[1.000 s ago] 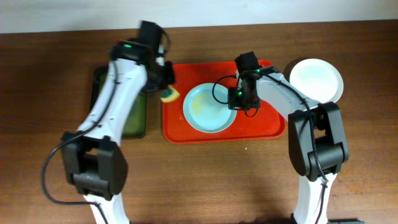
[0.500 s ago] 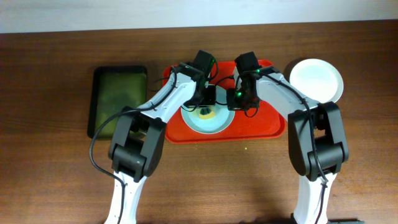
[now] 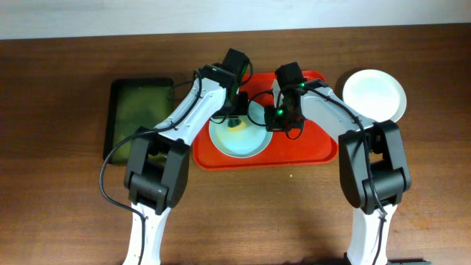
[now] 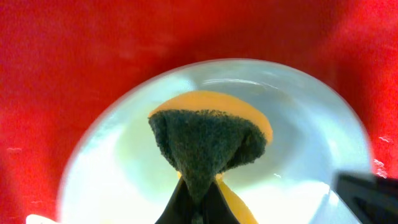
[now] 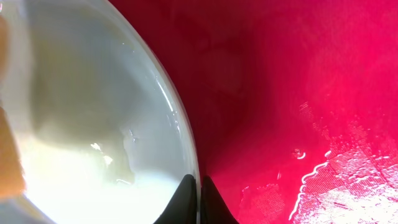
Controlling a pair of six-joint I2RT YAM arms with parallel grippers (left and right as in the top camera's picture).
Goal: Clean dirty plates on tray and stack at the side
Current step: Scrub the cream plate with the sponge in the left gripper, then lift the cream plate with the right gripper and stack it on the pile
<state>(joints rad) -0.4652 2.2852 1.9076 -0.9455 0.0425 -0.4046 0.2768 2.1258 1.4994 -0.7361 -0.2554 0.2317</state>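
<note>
plate [image 3: 235, 143], mint-blue, sits on the red tray [image 3: 309, 151], yellowish smear in its well. my left gripper [image 4: 199, 196] is clamped on a sponge [image 4: 208, 140], yellow w/ dark scrub face, down on the plate's inside. my right gripper [image 5: 200, 186] is pinched on the plate's rim, right side, tips nearly meeting at the edge. pale plate [image 3: 374, 94] lies on the table [image 3: 59, 221] just off the tray's right end. dark green tray [image 3: 140, 121] is at far left.
</note>
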